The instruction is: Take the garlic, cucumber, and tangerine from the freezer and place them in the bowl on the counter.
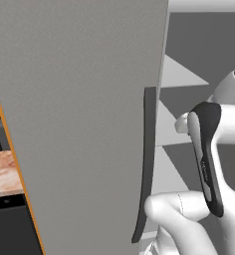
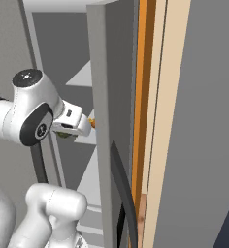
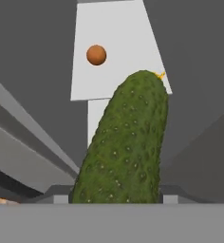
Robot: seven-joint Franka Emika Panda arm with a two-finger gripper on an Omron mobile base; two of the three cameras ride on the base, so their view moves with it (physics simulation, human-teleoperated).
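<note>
Gripper (image 3: 115,201) is clamped on the cucumber (image 3: 123,142) inside the freezer (image 1: 79,124), above a pale shelf (image 3: 133,28); the tangerine (image 3: 96,55) sits near that shelf's left edge. Withdrawal should be straight, clear of the door (image 2: 99,97), grip kept firm.

In the hand view the cucumber (image 3: 123,142) covers the gripper's fingertips and its lower end is cut off, while in the right base view the gripper is visible beside the freezer door (image 2: 104,121).
</note>
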